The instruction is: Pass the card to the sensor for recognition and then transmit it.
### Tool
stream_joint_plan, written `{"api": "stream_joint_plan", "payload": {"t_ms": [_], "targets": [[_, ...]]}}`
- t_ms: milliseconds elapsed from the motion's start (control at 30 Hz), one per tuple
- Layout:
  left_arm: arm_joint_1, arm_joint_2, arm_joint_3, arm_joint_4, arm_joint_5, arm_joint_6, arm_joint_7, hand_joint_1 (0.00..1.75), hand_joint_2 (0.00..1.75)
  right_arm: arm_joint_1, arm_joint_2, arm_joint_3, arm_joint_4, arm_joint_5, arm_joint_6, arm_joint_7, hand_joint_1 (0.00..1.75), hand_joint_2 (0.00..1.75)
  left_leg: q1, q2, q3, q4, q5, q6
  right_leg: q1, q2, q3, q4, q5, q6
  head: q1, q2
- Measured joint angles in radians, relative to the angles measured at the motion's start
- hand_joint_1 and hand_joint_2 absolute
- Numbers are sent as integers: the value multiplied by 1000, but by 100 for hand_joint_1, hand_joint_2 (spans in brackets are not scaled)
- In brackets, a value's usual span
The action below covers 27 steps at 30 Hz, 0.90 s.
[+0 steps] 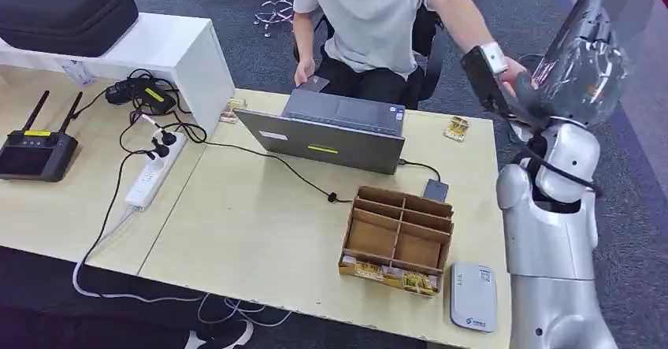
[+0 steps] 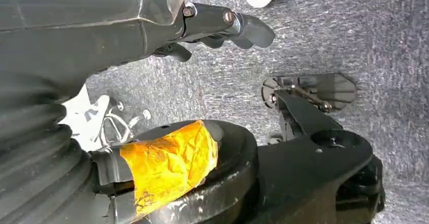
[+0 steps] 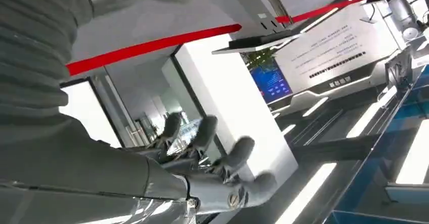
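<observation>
My right arm is raised at the table's far right, and my right hand (image 1: 490, 79) reaches toward a seated person (image 1: 370, 18) whose hand (image 1: 513, 70) is at it. In the right wrist view my right hand (image 3: 212, 155) has its fingers spread with nothing in them. The grey-white card sensor (image 1: 473, 296) lies at the table's near right edge. The person's other hand holds a small dark flat piece (image 1: 315, 83) behind the laptop; I cannot tell whether it is the card. My left hand (image 2: 222, 24) hangs over the carpet, fingers loosely extended and empty.
A divided cardboard box (image 1: 398, 239) stands just left of the sensor, with a small dark device (image 1: 435, 190) beyond it. An open laptop (image 1: 331, 132) sits mid-table, its cable running left to a power strip (image 1: 150, 177). A remote controller (image 1: 35, 152) and a black case (image 1: 63, 6) are at the left.
</observation>
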Motion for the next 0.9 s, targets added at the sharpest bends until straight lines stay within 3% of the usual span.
{"api": "stream_joint_plan", "payload": {"t_ms": [400, 600, 733, 900], "targets": [[0, 0, 0, 0, -7, 4, 2, 0, 175, 20, 2, -11, 0, -2, -10, -3, 0, 175, 0, 0, 0, 0, 0, 0, 0, 0, 0, 0, 0, 0, 0, 0], [0, 0, 2, 0, -10, 4, 3, 0, 175, 39, 1, -18, -19, -10, -35, -56, 0, 175, 0, 0, 0, 0, 0, 0, 0, 0, 0, 0, 0, 0, 0, 0], [0, 0, 15, 0, -4, 7, 9, 0, 175, 88, 1, -15, -89, -46, -50, -112, 0, 175, 0, 0, 0, 0, -1, 0, 0, 0, -1, -1, 0, 0, 0, 0], [-1, -1, 37, 0, 18, 15, 9, 0, 175, 210, -9, 19, -259, -127, -4, -162, 0, 175, 0, 0, 0, 0, -1, -1, 0, 0, -1, -1, -1, 0, 0, 0]]}}
